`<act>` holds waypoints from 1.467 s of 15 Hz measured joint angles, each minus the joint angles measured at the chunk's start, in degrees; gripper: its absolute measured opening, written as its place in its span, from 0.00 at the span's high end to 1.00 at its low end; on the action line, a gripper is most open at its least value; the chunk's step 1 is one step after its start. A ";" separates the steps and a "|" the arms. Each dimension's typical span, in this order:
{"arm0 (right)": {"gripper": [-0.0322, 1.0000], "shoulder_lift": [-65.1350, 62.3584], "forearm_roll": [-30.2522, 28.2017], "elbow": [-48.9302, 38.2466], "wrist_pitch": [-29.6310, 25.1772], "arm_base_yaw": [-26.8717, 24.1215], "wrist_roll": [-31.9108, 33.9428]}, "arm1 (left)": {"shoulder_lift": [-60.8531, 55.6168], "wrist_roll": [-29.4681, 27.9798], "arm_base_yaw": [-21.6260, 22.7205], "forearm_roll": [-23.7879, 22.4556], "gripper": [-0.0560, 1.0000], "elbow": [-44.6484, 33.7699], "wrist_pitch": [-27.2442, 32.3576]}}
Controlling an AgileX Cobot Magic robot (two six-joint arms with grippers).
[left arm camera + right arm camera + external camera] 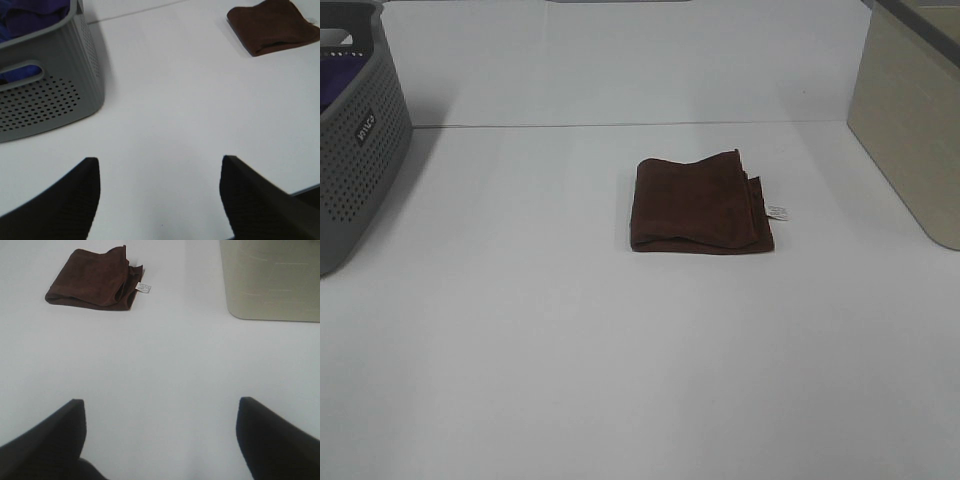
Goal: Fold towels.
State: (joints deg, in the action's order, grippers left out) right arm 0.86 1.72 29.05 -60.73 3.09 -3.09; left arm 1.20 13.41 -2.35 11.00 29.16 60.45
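The dark reddish-brown towel (698, 205) lies folded into a small rectangle on the white table, a little right of the middle. Its small white label (777, 211) sticks out at its right edge. The towel also shows in the left wrist view (274, 26) and in the right wrist view (93, 279). My left gripper (159, 175) is open and empty, well away from the towel and near the basket. My right gripper (160, 415) is open and empty, apart from the towel. Neither gripper shows in the exterior high view.
A grey perforated basket (358, 150) stands at the far left with a purple cloth (30, 17) inside. A beige bin (910, 130) stands at the far right, and also shows in the right wrist view (272, 280). The table (620, 380) is white.
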 joint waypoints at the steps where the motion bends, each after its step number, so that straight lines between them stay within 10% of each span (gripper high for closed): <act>1: 0.21 -0.92 0.06 0.00 0.00 0.00 0.00 | -1.26 0.00 0.00 0.00 0.33 0.00 0.11; 22: 0.21 -1.26 0.97 -0.11 0.00 0.00 0.00 | -1.49 0.06 0.00 -0.06 0.33 -0.06 0.17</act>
State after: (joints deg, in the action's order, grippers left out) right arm -0.40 2.69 28.93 -60.73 3.09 -3.09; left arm -0.29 13.46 -2.35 10.94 29.11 60.62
